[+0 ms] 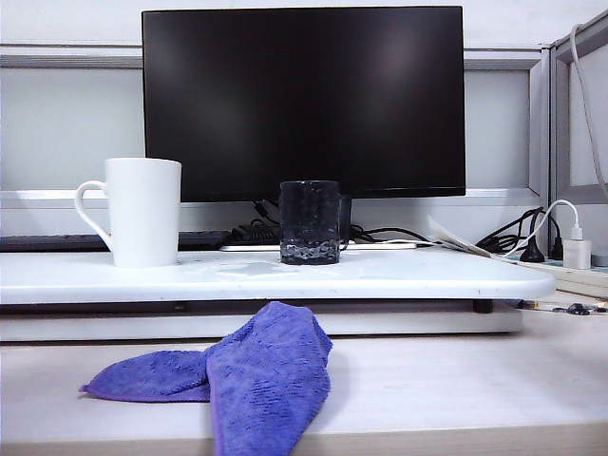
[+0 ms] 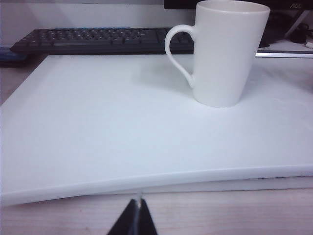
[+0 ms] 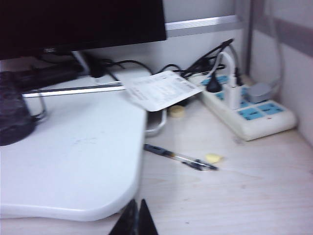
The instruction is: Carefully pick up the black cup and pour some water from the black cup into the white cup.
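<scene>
The white cup (image 1: 142, 211) stands upright on the left of the white board (image 1: 399, 275), handle to the left. In the left wrist view the white cup (image 2: 226, 51) is far ahead of my left gripper (image 2: 139, 202), which is shut and empty over the desk, short of the board's (image 2: 98, 147) front edge. The black cup (image 1: 311, 222) stands mid-board with a wet patch beside it. My right gripper (image 3: 138, 202) is shut and empty by the board's (image 3: 73, 166) rounded corner; the black cup (image 3: 14, 115) shows at the picture's edge. Neither gripper shows in the exterior view.
A purple cloth (image 1: 249, 375) lies on the desk before the board. A monitor (image 1: 304, 100) and keyboard (image 2: 98, 40) stand behind. To the right are a power strip (image 3: 249, 107), cables, a paper card (image 3: 161, 90) and a pen (image 3: 178, 157).
</scene>
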Robot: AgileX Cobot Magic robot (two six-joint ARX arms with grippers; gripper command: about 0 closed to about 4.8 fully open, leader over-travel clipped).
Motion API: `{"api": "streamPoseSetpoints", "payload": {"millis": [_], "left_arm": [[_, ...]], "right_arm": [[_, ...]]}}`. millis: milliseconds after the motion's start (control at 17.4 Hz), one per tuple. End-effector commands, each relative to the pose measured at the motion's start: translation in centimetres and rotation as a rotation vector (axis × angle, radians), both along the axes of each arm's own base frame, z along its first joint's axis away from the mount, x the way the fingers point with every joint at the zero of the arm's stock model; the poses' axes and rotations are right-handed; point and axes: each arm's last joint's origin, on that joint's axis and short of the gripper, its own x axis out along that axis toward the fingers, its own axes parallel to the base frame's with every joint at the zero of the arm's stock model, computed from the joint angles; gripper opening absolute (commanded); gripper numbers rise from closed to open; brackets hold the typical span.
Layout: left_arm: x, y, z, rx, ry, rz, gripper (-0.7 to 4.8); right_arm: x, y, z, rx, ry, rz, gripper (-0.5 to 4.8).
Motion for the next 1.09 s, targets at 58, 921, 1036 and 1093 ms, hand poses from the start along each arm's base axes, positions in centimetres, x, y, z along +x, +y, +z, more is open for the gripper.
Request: {"api": "streamPoseSetpoints", "payload": {"millis": [58, 921, 1036, 1093], "left_arm": [[0.0, 0.0, 0.1, 0.002, -0.007, -0.002, -0.05], [0.0, 3.2, 0.1, 0.007, -0.014, 0.339, -0.05], [0.0, 3.1, 0.1, 0.005, -0.014, 0.315, -0.05], [0.0, 3.1, 0.1, 0.005, -0.014, 0.316, -0.05]], "right_arm": [[0.0, 0.0, 0.0, 0.01, -0.01, 0.01, -0.04], [-0.4, 0.0, 0.4, 0.011, -0.066, 0.008, -0.04], [-0.4, 0.0, 0.4, 0.011, -0.066, 0.008, -0.04], [-0.4, 0.0, 0.4, 0.011, -0.066, 0.008, -0.04]]}}
